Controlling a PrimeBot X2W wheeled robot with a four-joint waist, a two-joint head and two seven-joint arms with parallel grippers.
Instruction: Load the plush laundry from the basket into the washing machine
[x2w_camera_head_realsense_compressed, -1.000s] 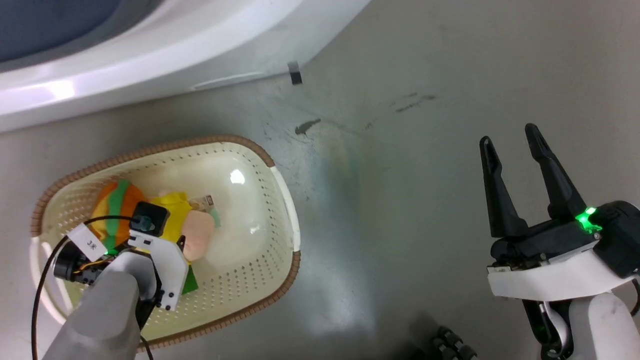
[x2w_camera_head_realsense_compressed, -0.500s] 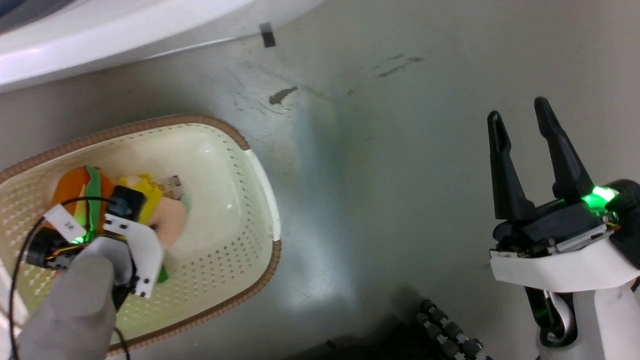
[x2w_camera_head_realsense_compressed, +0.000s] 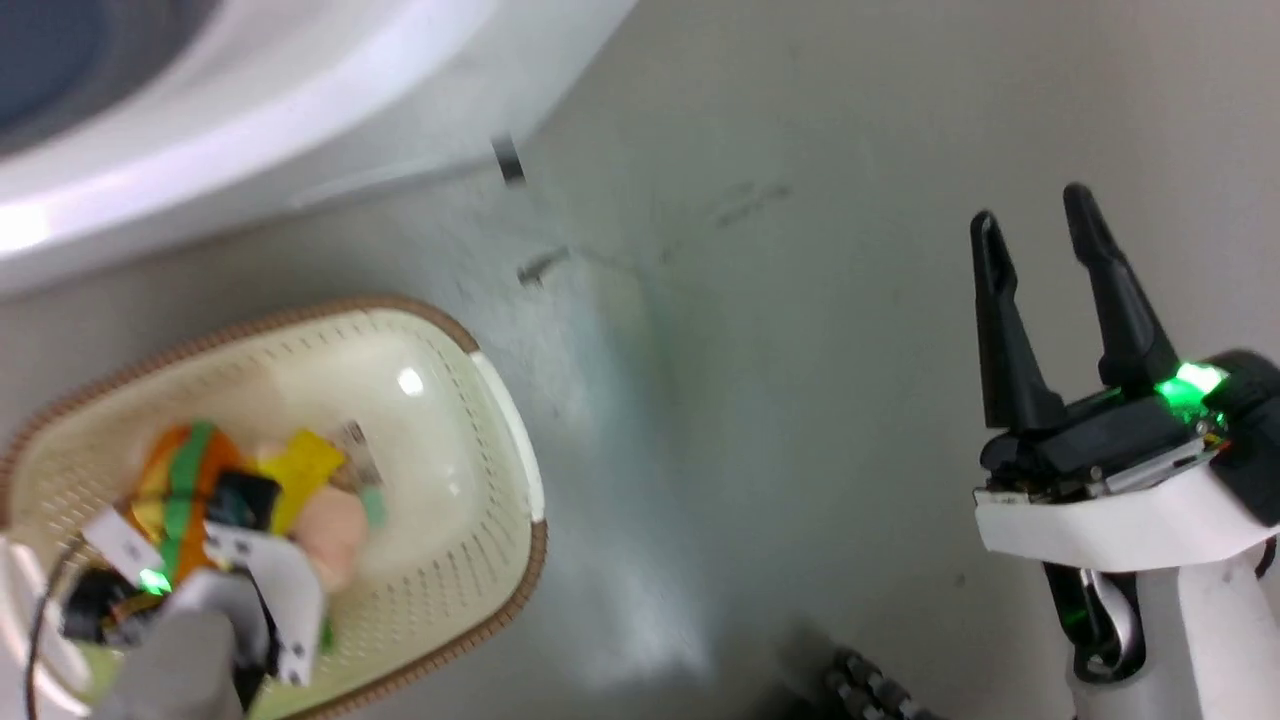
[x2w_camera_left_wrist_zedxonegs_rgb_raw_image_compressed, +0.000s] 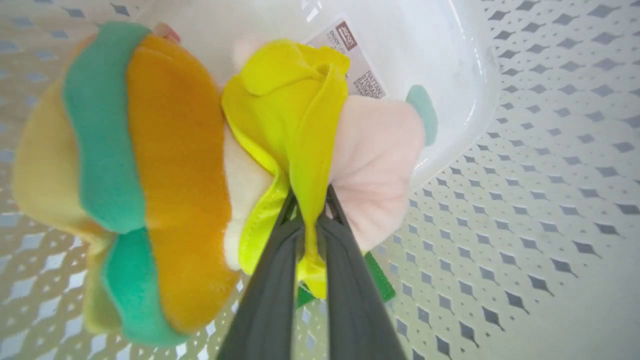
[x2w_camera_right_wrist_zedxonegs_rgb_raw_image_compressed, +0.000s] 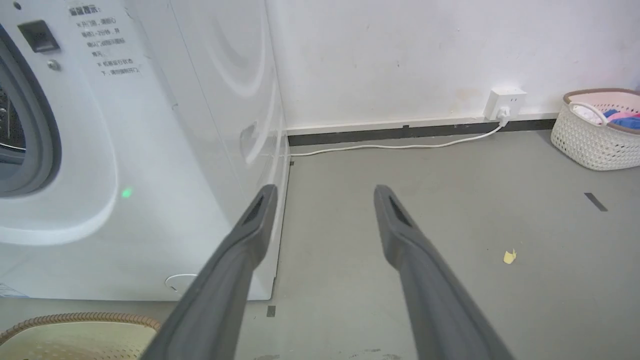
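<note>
Left gripper (x2w_camera_left_wrist_zedxonegs_rgb_raw_image_compressed: 310, 200) pinches yellow plush (x2w_camera_left_wrist_zedxonegs_rgb_raw_image_compressed: 290, 110) in basket (x2w_camera_left_wrist_zedxonegs_rgb_raw_image_compressed: 525, 200); right gripper (x2w_camera_head_realsense_compressed: 1030, 205) spread wide, empty. We've loaded nothing, we reckon: that and orange plush (x2w_camera_left_wrist_zedxonegs_rgb_raw_image_compressed: 170, 175) both await washing machine (x2w_camera_right_wrist_zedxonegs_rgb_raw_image_compressed: 150, 150).

The white paper sticker (x2w_camera_left_wrist_zedxonegs_rgb_raw_image_compressed: 367, 75) on the inner bottom of the cream perforated plastic basket (x2w_camera_left_wrist_zedxonegs_rgb_raw_image_compressed: 525, 150), upper centre of the left wrist view, reads "RATTAN STORAGE BASKET"; its dark red brand block is illegible. The grey printed notice (x2w_camera_right_wrist_zedxonegs_rgb_raw_image_compressed: 102, 42) on the white front-loading washing machine (x2w_camera_right_wrist_zedxonegs_rgb_raw_image_compressed: 175, 125), upper left of the right wrist view, carries Chinese characters too small to read.
</note>
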